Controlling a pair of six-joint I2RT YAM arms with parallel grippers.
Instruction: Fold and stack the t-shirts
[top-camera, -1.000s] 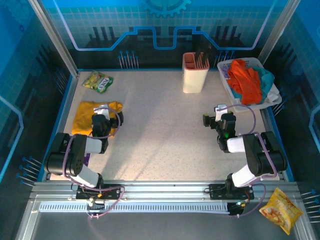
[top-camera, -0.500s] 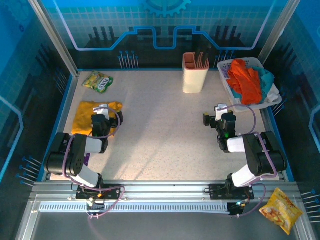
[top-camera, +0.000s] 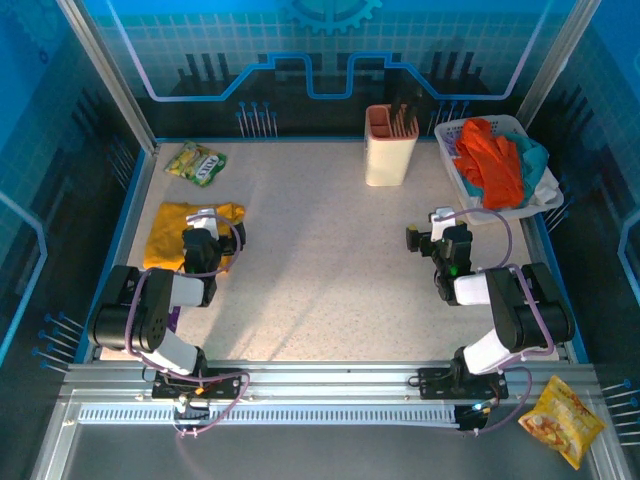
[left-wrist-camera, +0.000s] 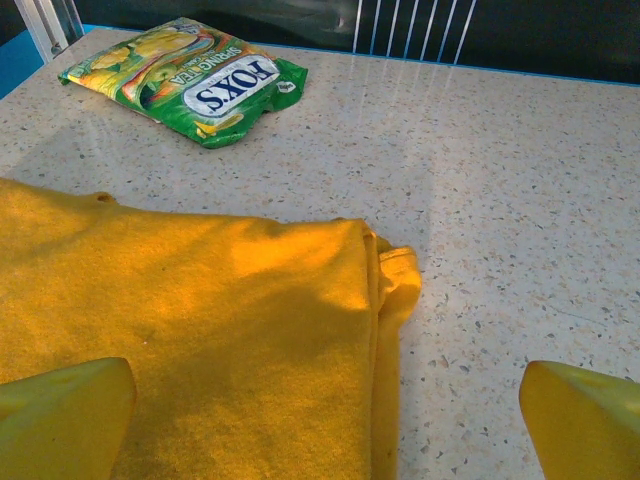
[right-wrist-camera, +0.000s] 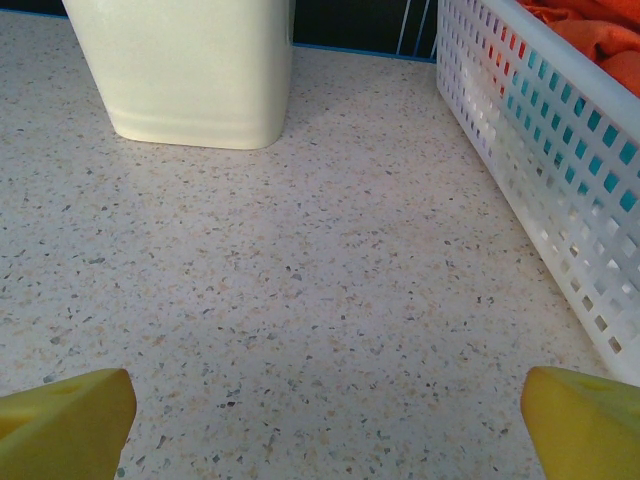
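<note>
Nothing has been moved over the past second: both arms are held as before, low over the bench (top-camera: 320, 270). The left tool (left-wrist-camera: 322, 420) is spread wide and empty, its yellow fingers (left-wrist-camera: 60, 415) set over the near part of the yellow tee (left-wrist-camera: 190, 310). The tee is laid flat at the bench's left side, and a doubled edge is seen on its right. A green packet (top-camera: 196, 162) is seen beyond it near the far left corner, apart from the tee.

The right tool (right-wrist-camera: 325, 420) is likewise spread wide with nothing held, over bare bench on the right, pointed toward the far side. A white basket (right-wrist-camera: 560, 180) is placed at the far right corner. An orange tee (top-camera: 490, 160) is heaped in it, with a teal tee (top-camera: 533, 155) and a whitish cloth (top-camera: 548, 182) at its right. A cream holder (top-camera: 390, 145) is stood just left of the basket. An orange bag (top-camera: 562, 420) is seen off the bench, near right.
</note>
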